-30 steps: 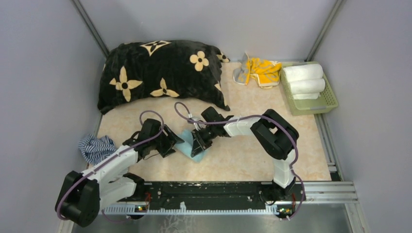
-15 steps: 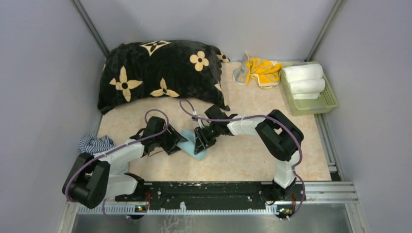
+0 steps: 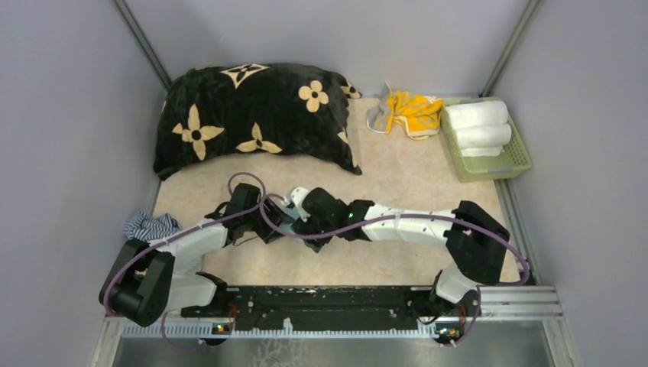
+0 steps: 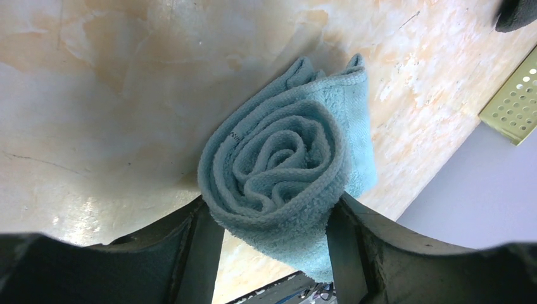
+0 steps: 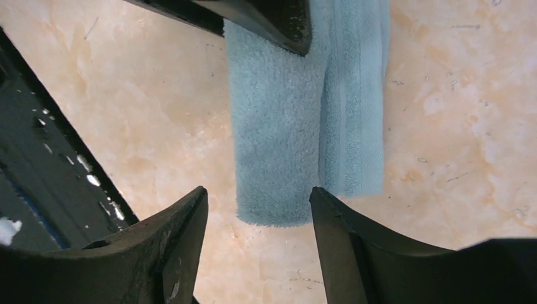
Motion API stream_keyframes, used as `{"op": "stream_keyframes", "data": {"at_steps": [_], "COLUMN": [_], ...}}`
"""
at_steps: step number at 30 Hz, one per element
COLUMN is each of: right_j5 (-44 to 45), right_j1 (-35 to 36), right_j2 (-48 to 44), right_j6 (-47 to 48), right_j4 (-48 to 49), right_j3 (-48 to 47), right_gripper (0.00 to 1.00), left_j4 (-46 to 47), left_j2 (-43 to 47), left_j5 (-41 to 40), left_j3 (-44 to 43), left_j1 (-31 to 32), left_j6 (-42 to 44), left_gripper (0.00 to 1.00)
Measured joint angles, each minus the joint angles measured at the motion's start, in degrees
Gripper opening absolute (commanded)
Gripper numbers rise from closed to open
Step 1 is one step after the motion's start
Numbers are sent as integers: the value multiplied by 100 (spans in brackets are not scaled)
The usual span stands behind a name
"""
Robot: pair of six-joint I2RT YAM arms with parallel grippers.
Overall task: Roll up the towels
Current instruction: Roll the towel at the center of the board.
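Grey walls stand round your pale, marbled table [image 3: 397,176]. Your left gripper [image 4: 272,209] has its two fingers pressed on both sides of the light blue towel [image 4: 278,158]. That towel is rolled up in a tight swirl and lies on the table near the front, a bit left of the middle. Your right gripper [image 5: 258,193] is spread wide and holds nothing. It hangs just over the other end of the same roll. From above, both grippers meet over the roll and hide most of it. At the back lies the big black cushion [image 3: 252,115] with cream flowers. Near it, the grey-and-yellow towel [image 3: 405,112] lies crumpled, not rolled. A green basket [image 3: 493,170] in the back right corner holds white rolled towels [image 3: 477,115]. A blue-and-white striped cloth [image 3: 149,226] sits bunched at the left edge.
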State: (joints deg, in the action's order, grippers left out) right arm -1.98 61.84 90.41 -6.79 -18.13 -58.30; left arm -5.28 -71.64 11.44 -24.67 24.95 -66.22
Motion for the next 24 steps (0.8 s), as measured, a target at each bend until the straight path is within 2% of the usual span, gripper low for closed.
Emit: {"op": "stream_keyframes", "data": {"at_steps": [4,9,17,20,24], "right_j5": [861,1534,2140,2323,2330], "right_j1": [588,1051,1128,1128,1088], "right_j2": [-28,175,994,1137,1165], "right_j6": [396,813,1237,1329,1403], "right_j4": [17,173,496,498,466], "right_j3": [0,-50,-83,-153,-179], "right_gripper": [61,60,55,50,38], "left_j4": [0,2,74,83,48], "left_j2": [0,-4,-92,-118,-52], "left_j5": [0,2,52,79,59], "left_j3": [0,0,-33,-61,-72], "left_j1": [0,0,2,0,2], "left_j6": [0,0,0,0,9], "left_gripper": [63,64,66,69,72]}}
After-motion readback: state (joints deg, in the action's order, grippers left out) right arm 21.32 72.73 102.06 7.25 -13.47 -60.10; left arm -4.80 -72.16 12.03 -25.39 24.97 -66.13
